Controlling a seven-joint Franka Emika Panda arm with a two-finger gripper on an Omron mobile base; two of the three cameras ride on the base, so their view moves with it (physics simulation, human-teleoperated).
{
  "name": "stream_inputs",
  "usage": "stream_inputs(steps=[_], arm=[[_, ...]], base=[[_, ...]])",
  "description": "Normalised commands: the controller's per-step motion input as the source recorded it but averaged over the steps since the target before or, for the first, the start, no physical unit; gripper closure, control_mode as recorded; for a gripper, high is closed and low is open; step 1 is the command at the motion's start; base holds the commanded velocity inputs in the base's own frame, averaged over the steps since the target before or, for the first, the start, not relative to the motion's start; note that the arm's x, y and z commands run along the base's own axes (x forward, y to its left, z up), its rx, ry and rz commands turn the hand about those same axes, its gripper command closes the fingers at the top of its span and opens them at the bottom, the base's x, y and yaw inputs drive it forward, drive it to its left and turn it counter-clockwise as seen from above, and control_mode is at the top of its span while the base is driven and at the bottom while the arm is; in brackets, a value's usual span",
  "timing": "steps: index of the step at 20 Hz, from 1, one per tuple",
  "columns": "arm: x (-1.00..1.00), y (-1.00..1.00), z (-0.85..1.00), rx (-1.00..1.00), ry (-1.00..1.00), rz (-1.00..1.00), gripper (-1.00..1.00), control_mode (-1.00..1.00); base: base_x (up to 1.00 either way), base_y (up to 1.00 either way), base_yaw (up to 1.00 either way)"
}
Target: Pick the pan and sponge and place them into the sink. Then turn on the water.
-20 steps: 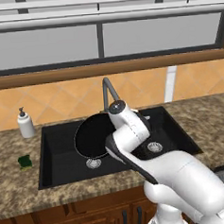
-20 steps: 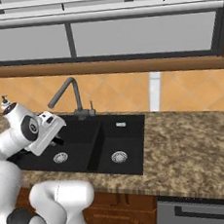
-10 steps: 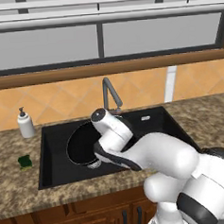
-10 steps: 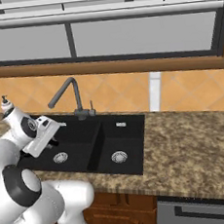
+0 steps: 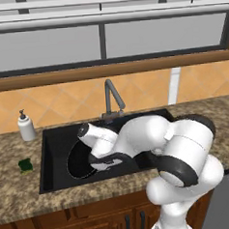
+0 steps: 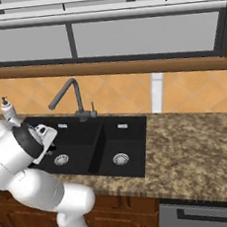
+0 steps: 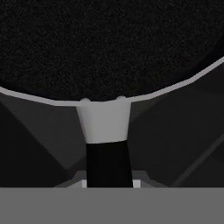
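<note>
The black pan (image 5: 77, 162) lies tilted low in the left basin of the black sink (image 5: 52, 157), partly hidden behind my arm. In the hand view its dark inside (image 7: 109, 48) spreads across the top, and its handle (image 7: 107, 131) runs down between my fingertips. My gripper (image 7: 108, 183) is shut on that handle. The green sponge (image 5: 25, 165) rests on the counter left of the sink, apart from my arm. The grey tap (image 5: 112, 94) stands behind the basins, and no stream comes from it. From the right, the sink (image 6: 132, 133) has two steel drains.
A white soap pump bottle (image 5: 25, 127) stands on the counter at the back left, also seen as the bottle (image 6: 8, 110) from the right. Speckled counter (image 6: 198, 146) stretches right of the sink. A tiled wall and window rise behind the tap (image 6: 66, 93).
My arm has swung left and folded down over the sink, carrying the pan lower and further left in the left basin. The sponge has not moved.
</note>
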Motion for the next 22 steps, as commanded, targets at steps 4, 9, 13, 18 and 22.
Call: stream_inputs(steps=[4, 9, 13, 18, 22], arm=[[0.34, 0.26, -0.44, -0.13, 0.07, 0.00, 1.00, -1.00], [0.30, 0.32, -0.42, -0.14, 0.06, 0.00, 1.00, -1.00], [0.33, 0.24, -0.40, -0.12, 0.07, 0.00, 1.00, -1.00], [0.33, 0.28, -0.39, -0.13, 0.04, 0.00, 1.00, -1.00], [0.27, 0.18, -0.31, -0.12, 0.00, 0.00, 1.00, -1.00]], base=[[0.00, 0.00, 0.00], [0.00, 0.00, 0.00], [0.00, 0.00, 0.00], [0.00, 0.00, 0.00], [0.00, 0.00, 0.00]])
